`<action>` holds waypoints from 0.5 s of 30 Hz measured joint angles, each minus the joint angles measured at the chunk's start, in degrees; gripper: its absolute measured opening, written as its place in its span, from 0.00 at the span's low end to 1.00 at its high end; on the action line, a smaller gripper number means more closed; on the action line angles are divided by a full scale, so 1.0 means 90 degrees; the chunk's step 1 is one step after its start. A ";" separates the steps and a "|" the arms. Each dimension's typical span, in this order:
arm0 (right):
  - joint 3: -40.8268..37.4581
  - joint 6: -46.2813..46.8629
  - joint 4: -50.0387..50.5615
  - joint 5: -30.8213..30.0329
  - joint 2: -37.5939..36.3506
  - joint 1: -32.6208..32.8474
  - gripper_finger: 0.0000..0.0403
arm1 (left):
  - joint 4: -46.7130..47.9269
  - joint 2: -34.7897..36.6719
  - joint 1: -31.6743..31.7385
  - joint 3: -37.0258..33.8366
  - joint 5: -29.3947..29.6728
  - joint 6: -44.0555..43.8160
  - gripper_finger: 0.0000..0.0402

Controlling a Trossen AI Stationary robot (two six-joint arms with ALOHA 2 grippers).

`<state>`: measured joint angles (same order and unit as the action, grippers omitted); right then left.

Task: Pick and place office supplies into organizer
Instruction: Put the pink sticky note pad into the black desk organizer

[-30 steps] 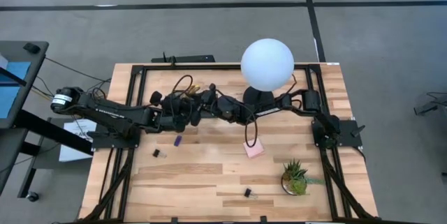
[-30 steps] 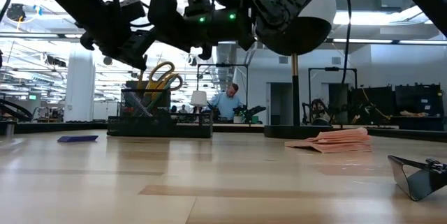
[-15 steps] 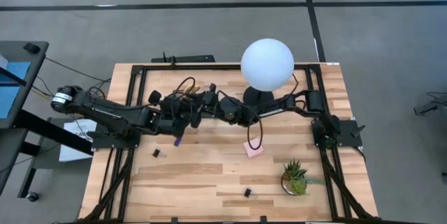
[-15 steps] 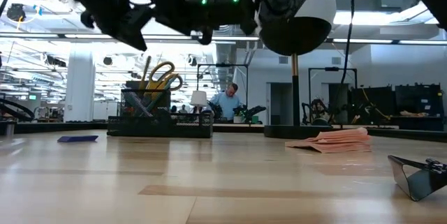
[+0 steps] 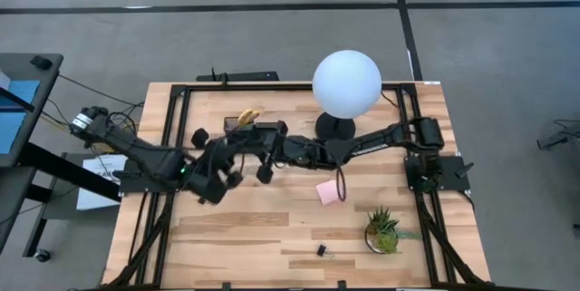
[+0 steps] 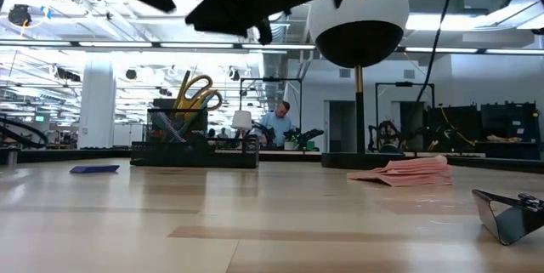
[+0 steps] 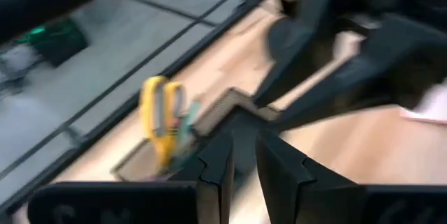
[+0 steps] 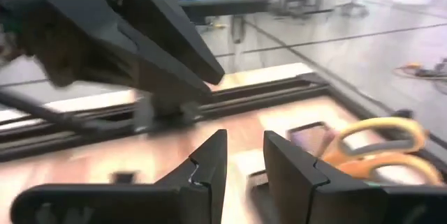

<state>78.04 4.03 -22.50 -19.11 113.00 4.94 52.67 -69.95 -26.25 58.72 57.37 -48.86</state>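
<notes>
The black organizer stands at the far middle of the table. Yellow-handled scissors stand handles-up in its cup, next to a yellow pencil. My left gripper hovers high on the organizer's near left side. My right gripper hovers just near of it, pointing left. Both have a narrow gap between their fingers, with nothing in it. On the table lie a pink sticky-note pad, a small blue piece and a black clip.
The white globe lamp stands on its round black base, right of the organizer. A green potted plant stands near the table's right front. A black frame rims the table. Bare wood lies along the near edge.
Both grippers have drawn back from above the organizer toward the table's near edge. The left one has risen and swung furthest, toward the near left. The scissors' handles now show uncovered from above. Neither gripper's finger gap has visibly changed.
</notes>
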 joint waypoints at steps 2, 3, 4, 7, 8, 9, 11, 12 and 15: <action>-0.0230 0.0079 -0.0028 0.0211 -0.0205 0.0130 0.22 | 0.0087 0.0000 -0.0467 0.0071 0.0028 -0.0219 0.14; -0.0375 0.0147 -0.0043 0.0340 -0.0325 0.0187 0.22 | 0.0173 0.0000 -0.0691 0.0077 0.0063 -0.0384 0.14; -0.0533 0.0201 -0.0048 0.0453 -0.0456 0.0240 0.22 | 0.0314 0.0000 -0.0918 0.0077 0.0120 -0.0628 0.14; -0.1113 0.0254 -0.0120 0.0592 -0.0874 0.0369 0.22 | 0.1409 -0.0001 -0.1580 0.0080 0.0367 -0.2165 0.14; -0.1350 0.0348 -0.0179 0.0594 -0.1056 0.0397 0.22 | 0.1901 -0.0018 -0.1785 0.0080 0.0390 -0.2904 0.14; -0.1605 0.0457 -0.0314 0.0603 -0.1230 0.0419 0.22 | 0.2381 -0.0057 -0.1966 0.0080 0.0388 -0.3645 0.14; -0.2165 0.0555 -0.0830 0.0683 -0.1563 0.0474 0.22 | 0.3025 -0.0173 -0.2337 0.0013 0.0379 -0.4865 0.14; -0.2453 0.0557 -0.1108 0.0771 -0.1701 0.0515 0.22 | 0.3192 -0.0240 -0.2500 -0.0056 0.0373 -0.5242 0.14; -0.3266 0.0571 -0.2050 0.1204 -0.1889 0.0722 0.22 | 0.3157 -0.0415 -0.2813 -0.0361 0.0295 -0.5722 0.14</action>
<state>48.64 9.17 -40.95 -8.27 96.01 11.44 81.09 -73.69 -51.57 55.47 60.03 -100.36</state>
